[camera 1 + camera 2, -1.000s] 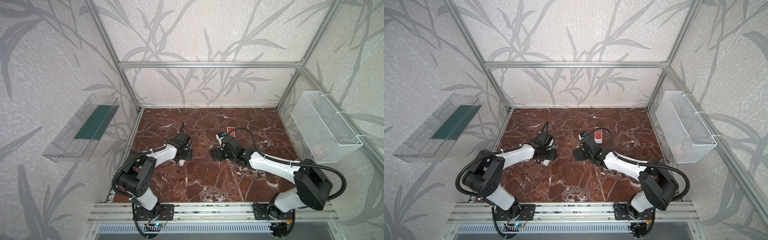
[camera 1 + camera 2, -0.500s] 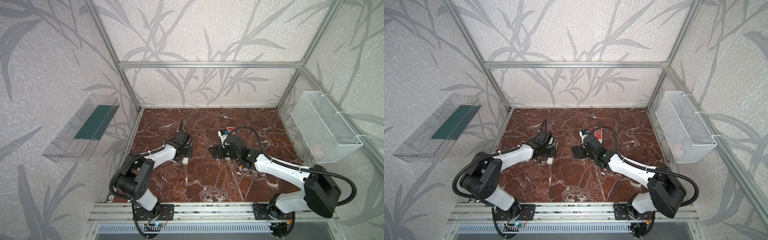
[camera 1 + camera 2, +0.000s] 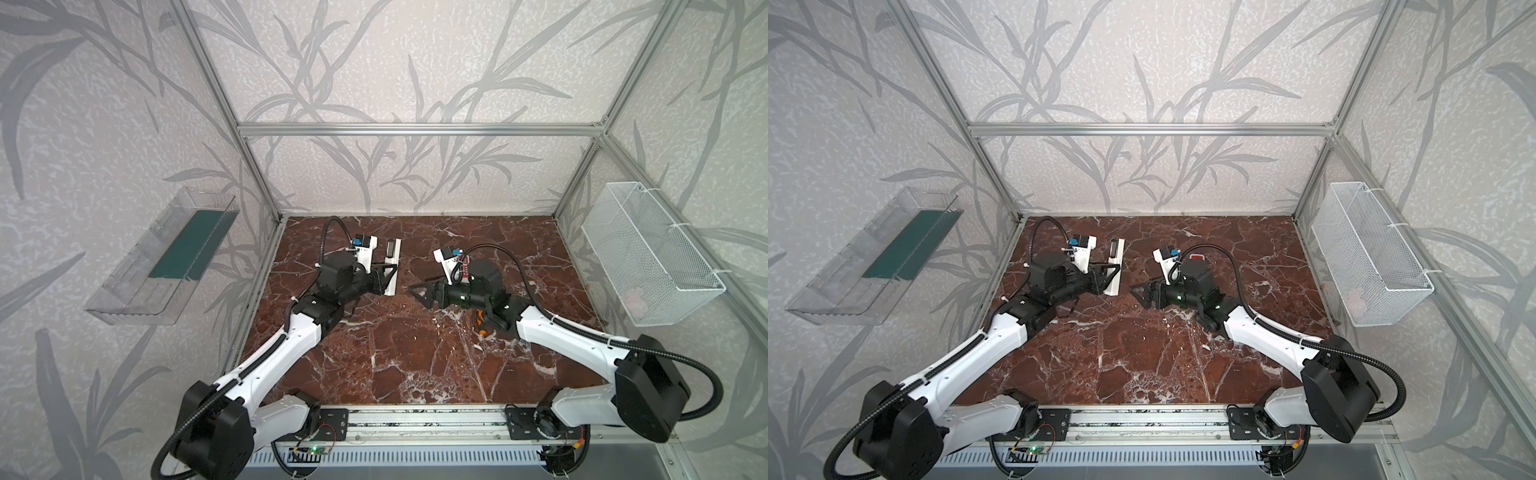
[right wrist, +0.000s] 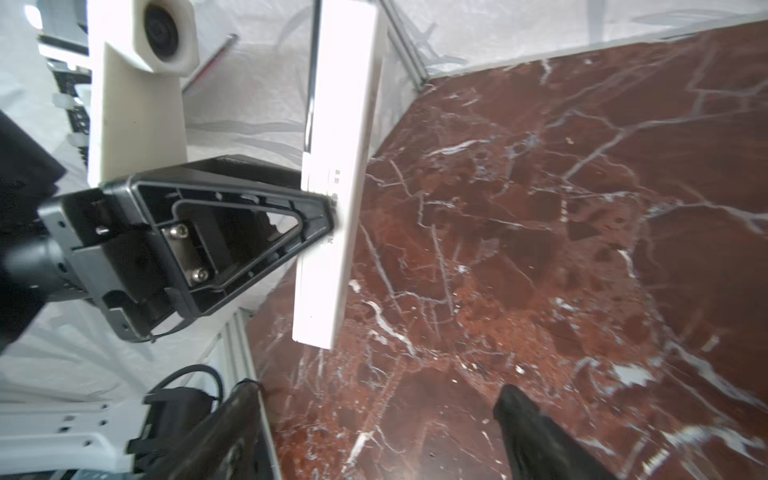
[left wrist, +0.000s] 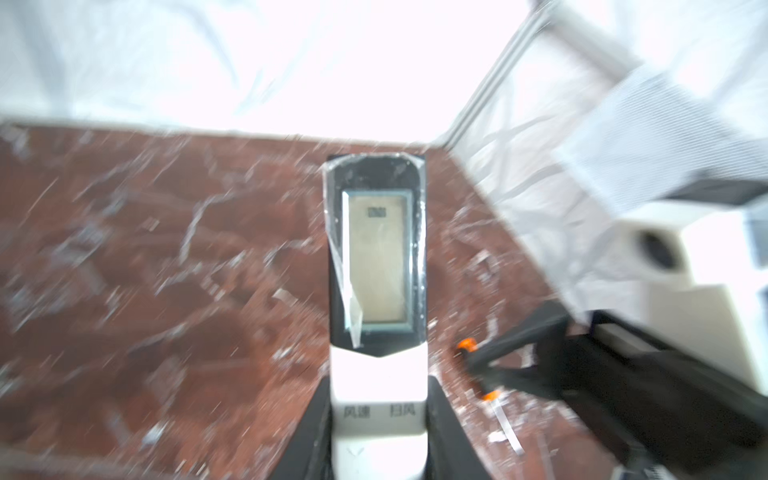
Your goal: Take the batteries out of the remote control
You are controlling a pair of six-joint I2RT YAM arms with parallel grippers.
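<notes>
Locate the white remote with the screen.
In both top views the white remote is left of centre over the marble table, clamped in the left gripper, opposite the open right gripper.

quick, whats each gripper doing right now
left gripper: shut on the white remote control
right gripper: open, holding nothing

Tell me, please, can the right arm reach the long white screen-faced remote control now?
Probably yes: the open right gripper faces the white remote control clamped in the left gripper, with only marble tabletop between.
</notes>
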